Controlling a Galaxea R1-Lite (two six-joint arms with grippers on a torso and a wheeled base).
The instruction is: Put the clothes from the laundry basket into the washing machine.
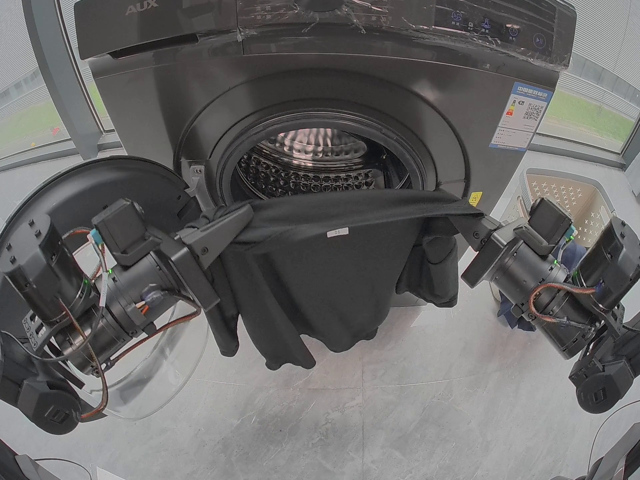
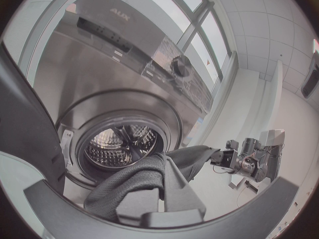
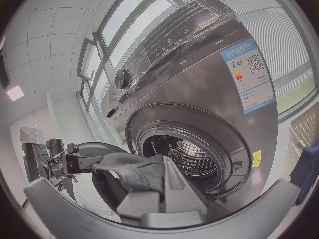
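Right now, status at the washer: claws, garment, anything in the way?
Left claw and right claw both shut on black garment. Garment stretched across open drum mouth, not yet inside. Door swung wide; path looks clear.

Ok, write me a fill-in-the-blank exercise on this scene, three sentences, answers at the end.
1. The left gripper and the right gripper are both shut on one garment, whose colour is ____.
2. The door of the washing machine is ____.
3. The laundry basket stands on the floor at the robot's ____ side.

Missing words: black; open; right.
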